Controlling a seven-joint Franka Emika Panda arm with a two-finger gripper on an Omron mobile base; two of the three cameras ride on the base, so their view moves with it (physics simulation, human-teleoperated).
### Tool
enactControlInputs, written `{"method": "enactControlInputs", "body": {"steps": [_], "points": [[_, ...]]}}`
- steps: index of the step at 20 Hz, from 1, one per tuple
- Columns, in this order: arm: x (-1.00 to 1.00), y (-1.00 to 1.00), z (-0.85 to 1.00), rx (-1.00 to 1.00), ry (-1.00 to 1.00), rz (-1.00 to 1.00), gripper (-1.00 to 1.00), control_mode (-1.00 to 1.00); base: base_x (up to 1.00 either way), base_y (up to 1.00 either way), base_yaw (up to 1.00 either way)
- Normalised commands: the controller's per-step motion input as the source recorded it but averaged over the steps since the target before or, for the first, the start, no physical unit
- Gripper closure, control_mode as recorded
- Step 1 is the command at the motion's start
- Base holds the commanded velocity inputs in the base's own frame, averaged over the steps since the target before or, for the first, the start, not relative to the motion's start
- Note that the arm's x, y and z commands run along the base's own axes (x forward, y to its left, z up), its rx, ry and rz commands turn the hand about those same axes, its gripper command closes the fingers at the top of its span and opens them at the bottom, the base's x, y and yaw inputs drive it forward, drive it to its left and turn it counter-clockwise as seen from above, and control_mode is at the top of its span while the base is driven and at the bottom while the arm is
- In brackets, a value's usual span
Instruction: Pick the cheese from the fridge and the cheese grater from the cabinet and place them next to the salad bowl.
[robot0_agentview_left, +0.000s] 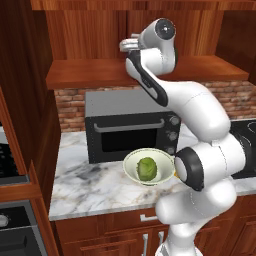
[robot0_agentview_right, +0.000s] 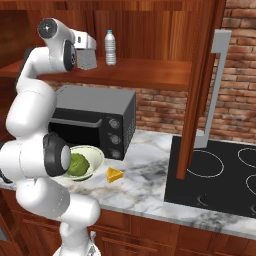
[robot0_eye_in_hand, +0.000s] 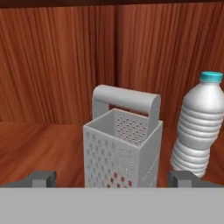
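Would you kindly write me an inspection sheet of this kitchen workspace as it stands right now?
Surface: white marble counter, bare in places.
Job's things: small grey metal box grater upright on the reddish-brown cabinet shelf; yellow-orange cheese wedge on the counter beside the pale cream-green salad bowl holding lettuce.
Clutter: clear plastic water bottle beside the grater, apart from it.
Grippers: two-finger gripper open, fingers either side of the grater, not closed.
Cables: nothing seen.
Surroundings: dark grey toaster oven, black cooktop, brick wall.
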Motion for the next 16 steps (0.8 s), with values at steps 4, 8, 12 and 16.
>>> {"method": "enactControlInputs", "body": {"steps": [4,8,12,16], "points": [[0.05,0.06,0.0,0.0,0.0,-0.12,-1.0,-1.0,0.0,0.0,0.0],[0.0,0.0,0.0,0.0,0.0,-0.19,-1.0,-1.0,0.0,0.0,0.0],[0.0,0.02,0.0,0.0,0.0,-0.15,-1.0,-1.0,0.0,0.0,0.0],[0.0,0.09,0.0,0.0,0.0,-0.1,-1.0,-1.0,0.0,0.0,0.0]]}}
